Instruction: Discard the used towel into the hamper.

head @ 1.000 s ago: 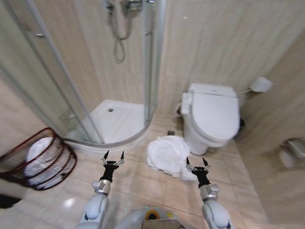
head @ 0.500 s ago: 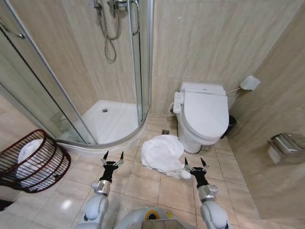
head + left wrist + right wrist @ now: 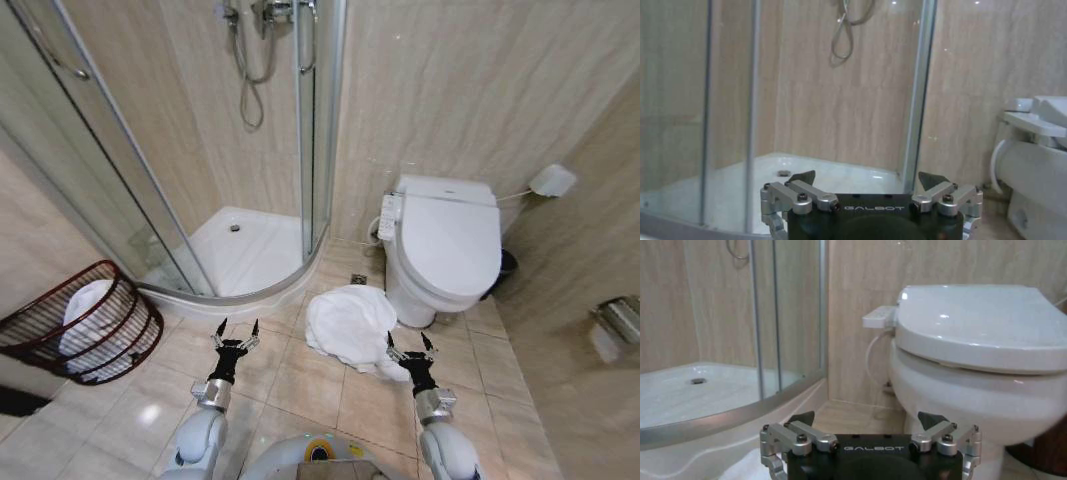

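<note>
Left tool (image 3: 867,182), right tool (image 3: 866,421) both spread, empty; "GALBOT" lettering on each

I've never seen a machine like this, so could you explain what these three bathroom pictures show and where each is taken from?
It is a wheeled robot with two arms. The wide picture comes from its head, looking down; the other two come from cameras on its wrists. Its left claw and right claw are both open and hold nothing. A white towel lies crumpled on the floor by the toilet. The hamper, on the robot's left beside the shower, already has white cloth inside.
</note>
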`<state>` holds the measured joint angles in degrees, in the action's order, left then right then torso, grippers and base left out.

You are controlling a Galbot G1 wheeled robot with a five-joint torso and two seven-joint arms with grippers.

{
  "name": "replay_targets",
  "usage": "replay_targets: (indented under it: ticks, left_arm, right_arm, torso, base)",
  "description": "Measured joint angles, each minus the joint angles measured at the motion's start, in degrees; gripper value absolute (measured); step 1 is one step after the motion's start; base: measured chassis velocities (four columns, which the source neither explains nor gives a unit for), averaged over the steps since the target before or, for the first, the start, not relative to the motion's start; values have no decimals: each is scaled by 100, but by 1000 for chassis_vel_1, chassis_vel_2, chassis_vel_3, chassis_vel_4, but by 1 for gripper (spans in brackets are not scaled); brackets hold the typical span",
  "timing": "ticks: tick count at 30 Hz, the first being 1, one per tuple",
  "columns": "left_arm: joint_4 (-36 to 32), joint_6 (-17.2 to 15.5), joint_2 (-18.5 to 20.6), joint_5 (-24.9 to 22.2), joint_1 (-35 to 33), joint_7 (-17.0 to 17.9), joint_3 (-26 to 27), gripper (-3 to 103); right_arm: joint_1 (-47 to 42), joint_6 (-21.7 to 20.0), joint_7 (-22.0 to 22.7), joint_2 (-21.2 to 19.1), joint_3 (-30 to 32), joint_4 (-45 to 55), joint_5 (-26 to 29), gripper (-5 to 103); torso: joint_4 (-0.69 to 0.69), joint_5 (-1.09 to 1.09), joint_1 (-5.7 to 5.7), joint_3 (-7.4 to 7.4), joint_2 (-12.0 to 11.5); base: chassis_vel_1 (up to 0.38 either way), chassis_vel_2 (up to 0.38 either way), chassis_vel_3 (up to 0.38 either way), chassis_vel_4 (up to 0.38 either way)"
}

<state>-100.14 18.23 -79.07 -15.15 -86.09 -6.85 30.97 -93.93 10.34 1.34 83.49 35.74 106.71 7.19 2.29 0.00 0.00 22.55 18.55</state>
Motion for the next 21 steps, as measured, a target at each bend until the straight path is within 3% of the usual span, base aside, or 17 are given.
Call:
replay_targets:
  ticks: [9,21]
  left_arm:
    - [89,159,-25,11,79,-9,-22,100]
    - [77,12,-5,49,132,10,-43,100]
  right_arm:
    - [46,90,-7,-16,39,-71,169,100]
    - [75,104,-36,-27,77,-94,208,100]
  torso:
    - [-1,0,0,0,0]
    - [0,0,0,0,1]
  base:
    - [18,17,9,15]
    - [-28,26,26,-25]
